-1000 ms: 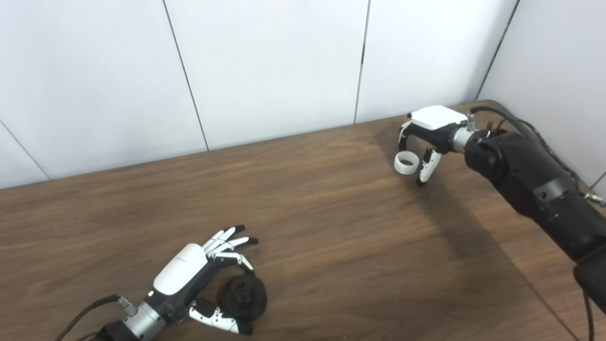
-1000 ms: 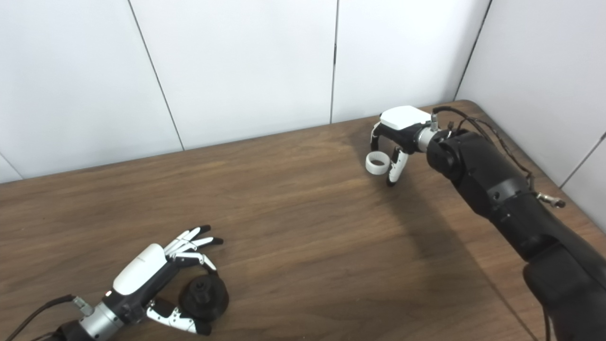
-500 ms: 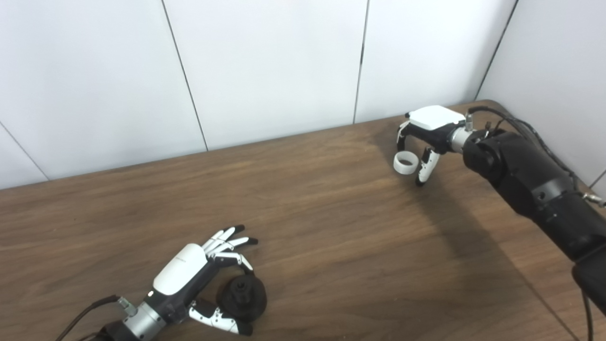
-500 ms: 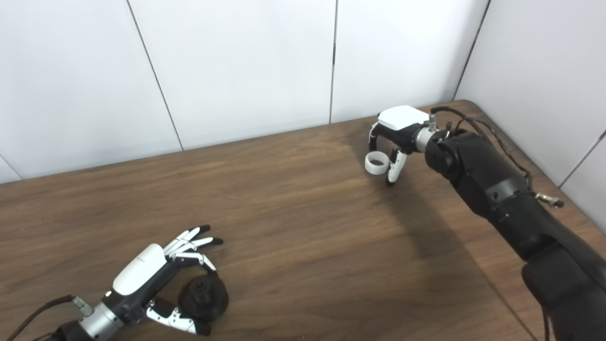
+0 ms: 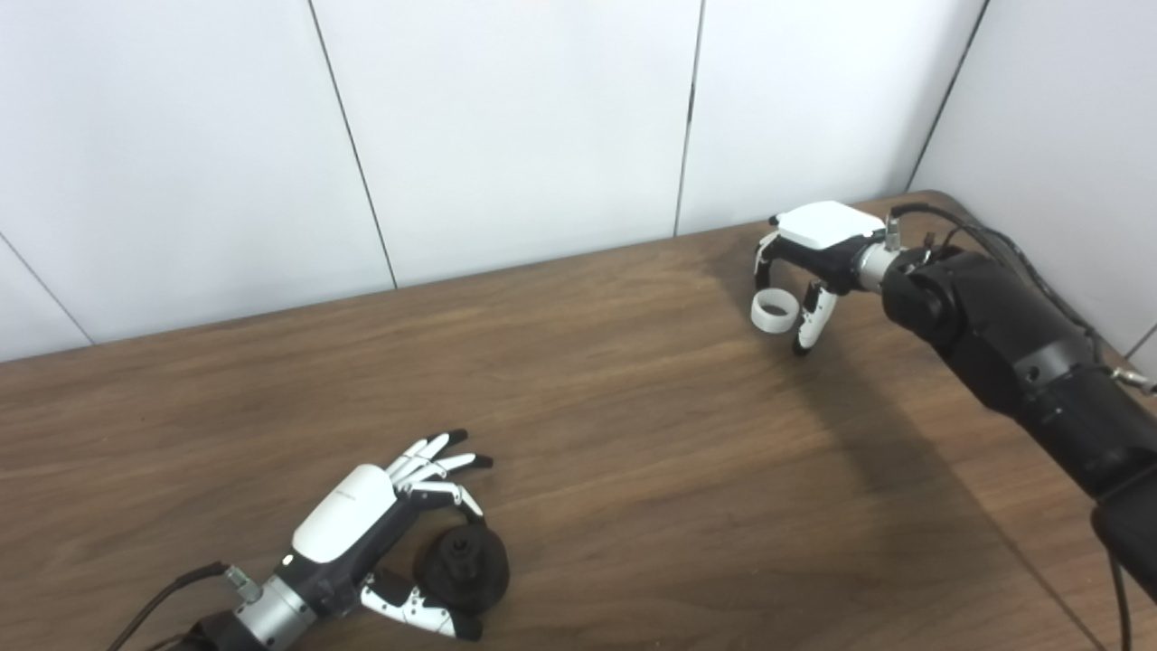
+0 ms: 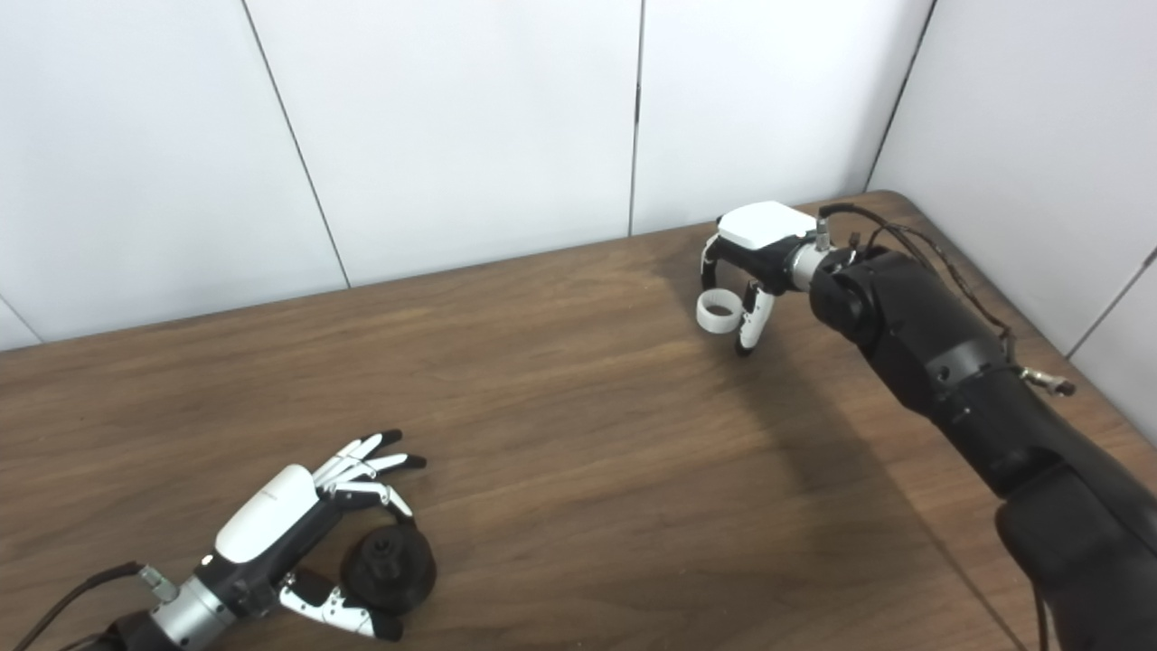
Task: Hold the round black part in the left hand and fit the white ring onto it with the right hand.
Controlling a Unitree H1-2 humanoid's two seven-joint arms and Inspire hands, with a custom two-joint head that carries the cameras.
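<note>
left forearm (image 5: pixel 226 615) cut off, ring grip (image 5: pixel 776 310) unclear

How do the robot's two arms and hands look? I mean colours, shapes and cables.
Both hands have a white shell on the back and white fingers with black tips: the left hand and the right hand. Each wrist is a silver metal cuff. The right arm is bulky, matte black, with black cables along it. A thin black cable leaves the left wrist.
</note>
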